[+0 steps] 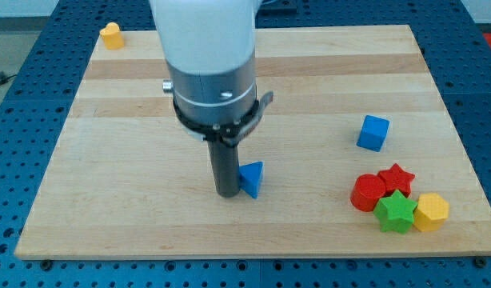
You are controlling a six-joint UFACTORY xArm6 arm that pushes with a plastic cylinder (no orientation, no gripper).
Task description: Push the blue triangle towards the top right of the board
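Note:
The blue triangle [252, 178] lies on the wooden board [309, 72], a little below and left of its middle. My tip [227, 193] is at the end of the dark rod, right against the triangle's left side, touching or nearly touching it. The arm's white and grey body [207, 64] hangs above, hiding part of the board behind it.
A blue cube [373, 132] sits to the right of the middle. At the lower right, a red cylinder [367, 193], a red star [396, 178], a green star [396, 211] and a yellow hexagonal block [431, 211] are clustered together. A yellow-orange block [111, 35] sits at the top left corner.

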